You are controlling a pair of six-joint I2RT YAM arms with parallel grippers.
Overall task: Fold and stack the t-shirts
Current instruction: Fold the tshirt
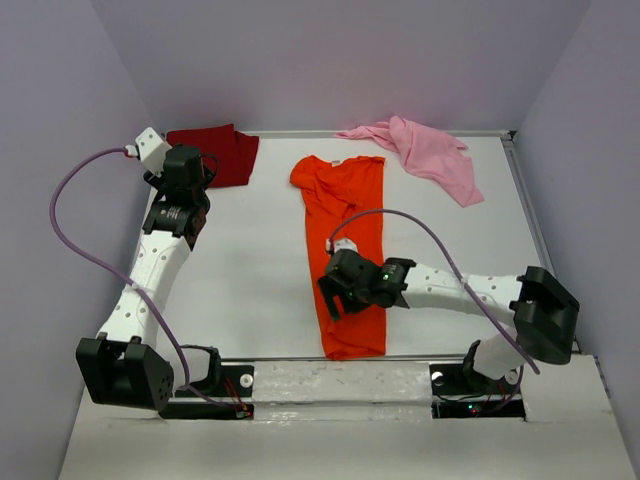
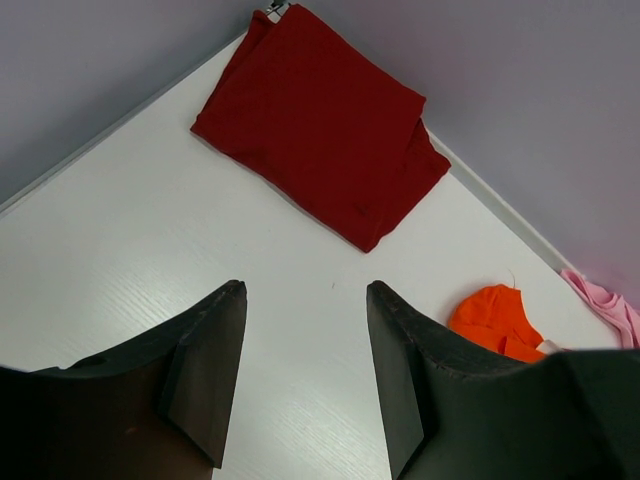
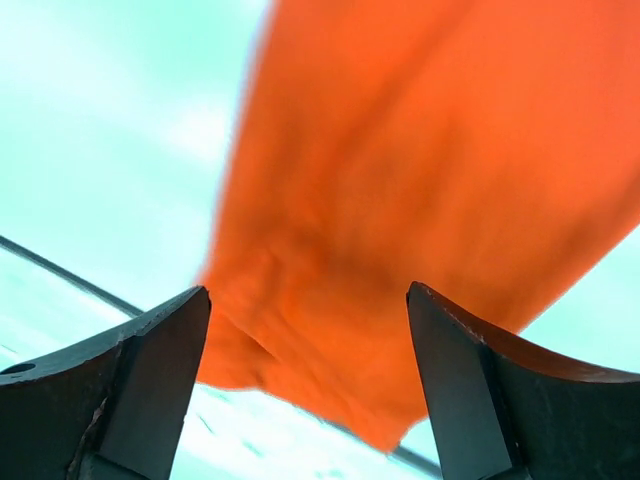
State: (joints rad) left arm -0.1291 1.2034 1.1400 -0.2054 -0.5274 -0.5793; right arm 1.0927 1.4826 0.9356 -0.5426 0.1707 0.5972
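Observation:
The bright orange t-shirt (image 1: 345,230) lies as a long narrow strip down the middle of the table, and it fills about half of the right wrist view (image 3: 420,170). My right gripper (image 1: 335,297) hovers over its lower left part, jaws open with only cloth beyond them (image 3: 308,300). The dark red t-shirt (image 1: 218,152) lies folded in the back left corner, a neat rectangle in the left wrist view (image 2: 325,125). My left gripper (image 1: 200,180) stands open just in front of it, over bare table (image 2: 305,290). The light pink t-shirt (image 1: 425,150) lies crumpled at the back right.
The white table (image 1: 250,270) is closed in by purple walls at the left, back and right. A metal rail (image 1: 525,200) runs along its right edge. Purple cables (image 1: 70,240) loop off both arms. A strip of the orange shirt's collar end (image 2: 495,320) shows by the left gripper's right finger.

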